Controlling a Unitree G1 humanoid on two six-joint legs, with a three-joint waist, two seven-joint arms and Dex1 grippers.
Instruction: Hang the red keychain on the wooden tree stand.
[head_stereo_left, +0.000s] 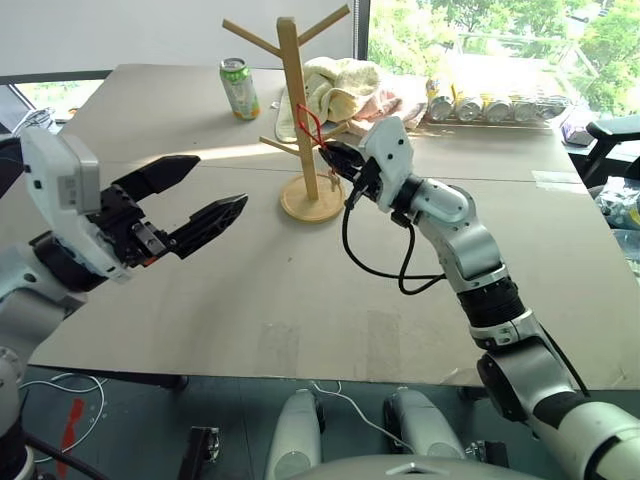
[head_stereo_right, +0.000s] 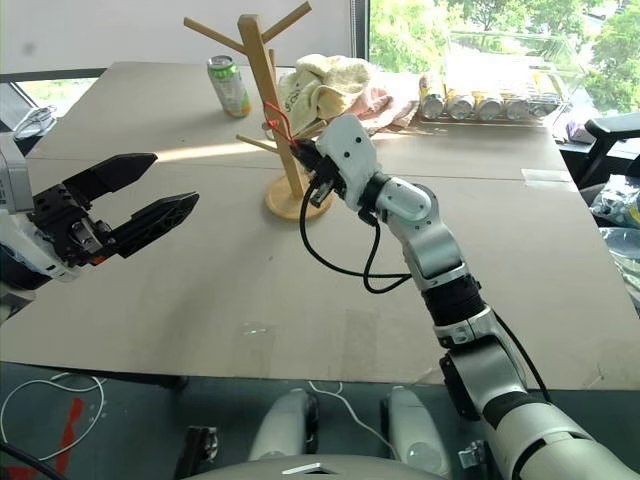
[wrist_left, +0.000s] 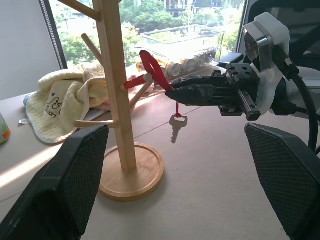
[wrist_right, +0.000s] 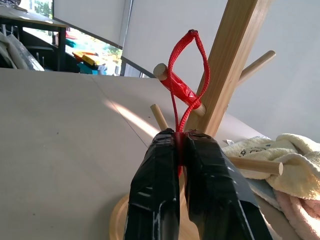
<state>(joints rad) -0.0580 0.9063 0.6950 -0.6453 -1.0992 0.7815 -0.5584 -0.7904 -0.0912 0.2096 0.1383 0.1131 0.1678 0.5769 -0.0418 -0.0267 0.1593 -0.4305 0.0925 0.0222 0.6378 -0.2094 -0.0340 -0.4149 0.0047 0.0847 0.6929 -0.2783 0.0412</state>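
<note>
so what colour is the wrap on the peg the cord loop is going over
Red, like the cord. The taped peg on the light wooden tree stand shows best in the right wrist view.

Stand smooth pale wood; keychain red cord, silver metal key.

A: What are the arms like?
B: Silver-grey jointed segments with black collars and white wrist housings.
A: And the right gripper?
B: Black tapered fingers; a black cable loops below it. The left gripper has textured pads.
</note>
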